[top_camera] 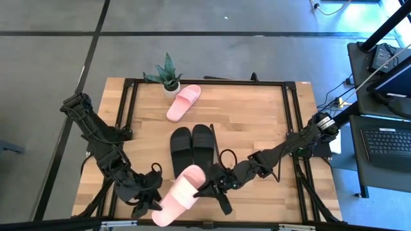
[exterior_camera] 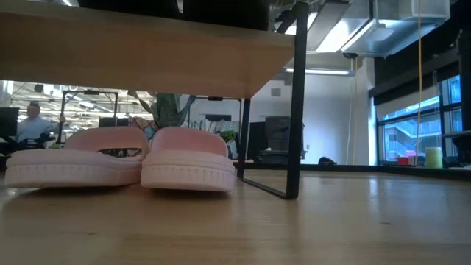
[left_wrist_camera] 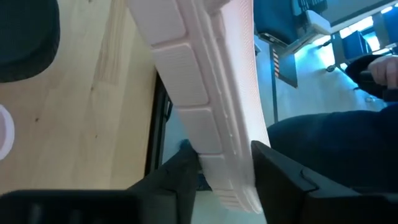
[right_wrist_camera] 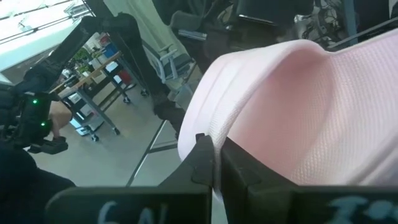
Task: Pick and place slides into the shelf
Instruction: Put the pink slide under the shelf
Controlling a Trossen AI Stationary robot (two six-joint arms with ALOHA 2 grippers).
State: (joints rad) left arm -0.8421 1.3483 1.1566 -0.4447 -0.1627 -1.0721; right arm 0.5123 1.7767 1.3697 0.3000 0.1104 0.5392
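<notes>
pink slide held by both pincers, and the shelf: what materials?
Pink slide: looks like soft moulded foam or rubber, matte; fine pebbled texture on its strap in the right wrist view, ribbed blocks on its sole in the left wrist view. Shelf: top looks like light wood strips, satin; frame thin black metal, probably.

Slide [top_camera: 178, 195] between claws, above shelf [top_camera: 257, 115]

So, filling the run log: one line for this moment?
left end effector: gripping pink slide heel | right end effector: shut on its strap | black pair: on shelf
</notes>
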